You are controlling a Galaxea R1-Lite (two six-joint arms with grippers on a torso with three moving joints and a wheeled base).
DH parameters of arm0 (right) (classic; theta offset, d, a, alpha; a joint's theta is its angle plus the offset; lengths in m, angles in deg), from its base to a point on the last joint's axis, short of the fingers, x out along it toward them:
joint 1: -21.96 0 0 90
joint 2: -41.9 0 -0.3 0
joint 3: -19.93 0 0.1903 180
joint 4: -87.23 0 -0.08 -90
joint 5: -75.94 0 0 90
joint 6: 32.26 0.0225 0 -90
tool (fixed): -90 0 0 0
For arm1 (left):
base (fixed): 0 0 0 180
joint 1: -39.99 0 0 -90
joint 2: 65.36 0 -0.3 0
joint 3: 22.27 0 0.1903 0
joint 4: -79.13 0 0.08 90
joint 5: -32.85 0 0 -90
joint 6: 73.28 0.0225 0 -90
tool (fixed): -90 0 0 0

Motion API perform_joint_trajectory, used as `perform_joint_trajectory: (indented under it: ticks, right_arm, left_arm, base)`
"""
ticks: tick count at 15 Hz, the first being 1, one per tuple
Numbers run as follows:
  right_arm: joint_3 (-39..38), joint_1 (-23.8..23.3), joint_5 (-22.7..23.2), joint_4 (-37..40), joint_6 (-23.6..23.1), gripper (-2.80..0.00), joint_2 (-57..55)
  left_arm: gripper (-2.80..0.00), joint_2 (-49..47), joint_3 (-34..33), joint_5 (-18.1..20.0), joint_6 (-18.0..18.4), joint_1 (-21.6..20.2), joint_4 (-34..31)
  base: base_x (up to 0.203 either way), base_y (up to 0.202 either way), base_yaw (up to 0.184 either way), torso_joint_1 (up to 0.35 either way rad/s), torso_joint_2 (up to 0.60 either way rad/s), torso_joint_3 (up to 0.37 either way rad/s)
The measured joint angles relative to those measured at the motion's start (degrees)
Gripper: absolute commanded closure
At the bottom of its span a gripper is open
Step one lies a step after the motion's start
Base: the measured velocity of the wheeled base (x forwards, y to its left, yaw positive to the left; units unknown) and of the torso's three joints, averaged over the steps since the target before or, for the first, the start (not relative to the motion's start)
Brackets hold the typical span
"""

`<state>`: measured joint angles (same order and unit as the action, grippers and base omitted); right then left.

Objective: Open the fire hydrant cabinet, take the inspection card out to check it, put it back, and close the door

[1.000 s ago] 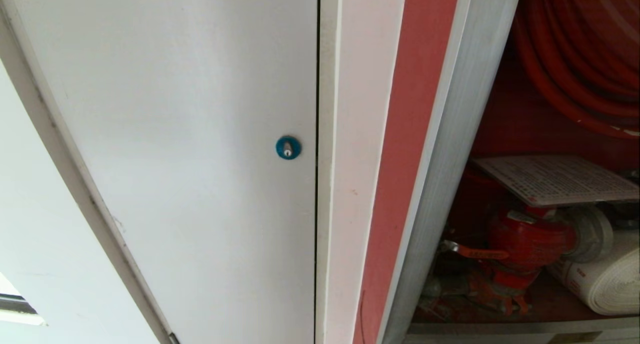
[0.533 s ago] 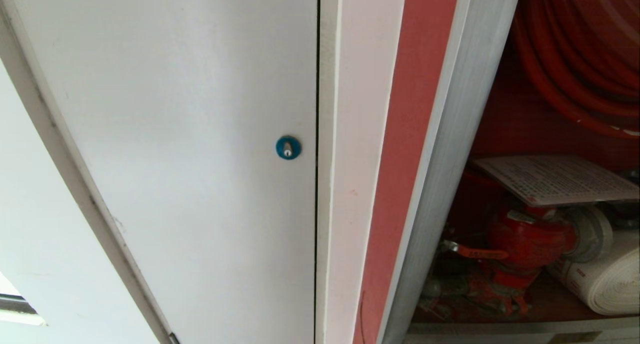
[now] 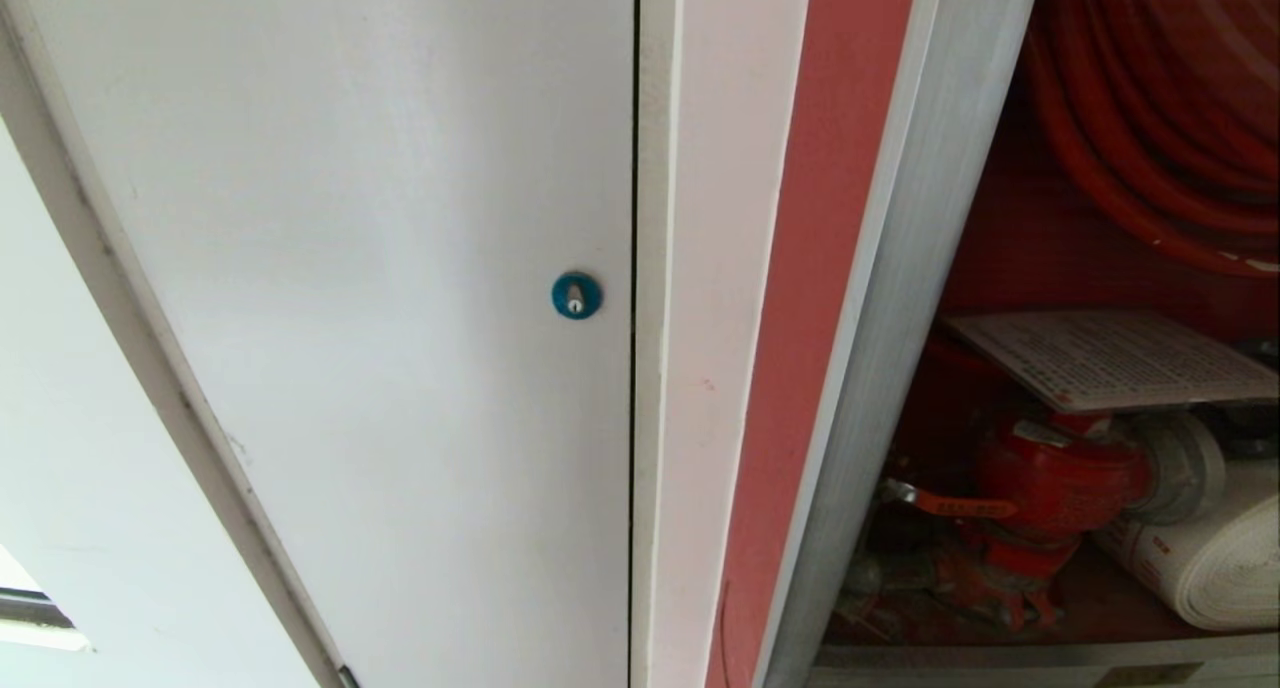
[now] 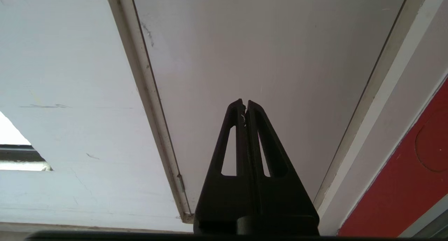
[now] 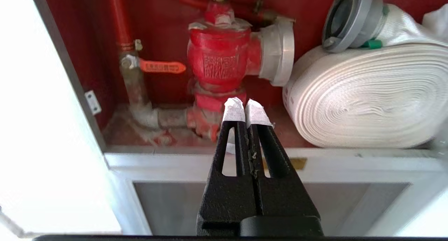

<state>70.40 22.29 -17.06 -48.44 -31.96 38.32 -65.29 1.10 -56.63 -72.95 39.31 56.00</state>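
card: inspection card [image 3: 1110, 358] lies flat atop red valve [image 3: 1060, 478] | feel: thin, light, bendy; pinch its overhanging edge | right gripper [image 5: 245, 106]: taped jaws pressed together, empty, before valve | left gripper [image 4: 244, 102]: closed, away from valve

Open fire hydrant cabinet [image 3: 900, 298] on the right, white door with blue lock [image 3: 577, 295] on the left.

Inside the brushed-aluminium-framed cabinet, the thin pale printed inspection card [image 3: 1110, 358] lies flat on top of the red valve [image 3: 1050, 478]. The red hose reel [image 3: 1160, 98] hangs above both. The white rolled hose [image 3: 1215, 568] rests on the cabinet floor, just right of the valve. The right gripper [image 5: 245, 106], its 2 fingers pressed together, sits in front of the valve's base; the left gripper [image 4: 244, 102] faces the white door.
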Motion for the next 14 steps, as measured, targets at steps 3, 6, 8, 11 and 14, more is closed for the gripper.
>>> perform_joint_trajectory:
  ticks: [3, 6, 8, 11, 14]
  right_arm:
    - [-8.01, 0.0, -0.13, -6.53, 0.57, 0.0, 2.6]
    - [-17.23, 0.0, 0.14, -14.75, 0.43, 0.0, 3.4]
    - [-23.44, 0.0, 0.51, -21.95, 0.24, 0.0, 3.57]
    - [-26.63, 0.0, 1.83, -23.79, -0.89, 0.0, 3.58]
    - [-26.98, 0.0, 2.11, -20.82, -1.27, 0.0, 3.58]
  left_arm:
    - [0.0, 0.0, 0.0, -0.01, 0.0, 0.0, -0.01]
    - [0.0, 0.0, 0.0, 0.01, 0.0, 0.0, -0.02]
    - [0.0, 0.0, 0.0, 0.0, 0.02, 0.0, 0.0]
    - [0.0, 0.0, 0.0, 0.0, 0.02, 0.0, -0.02]
    - [0.0, 0.0, 0.0, 0.0, 0.0, 0.0, 0.0]
  base:
    - [0.0, 0.0, 0.0, 0.0, 0.0, 0.0]
    - [0.0, 0.0, 0.0, 0.0, 0.0, 0.0]
    - [0.0, 0.0, 0.0, 0.0, 0.0, 0.0]
    - [0.0, 0.0, 0.0, 0.0, 0.0, 0.0]
    - [0.0, 0.0, 0.0, 0.0, 0.0, 0.0]
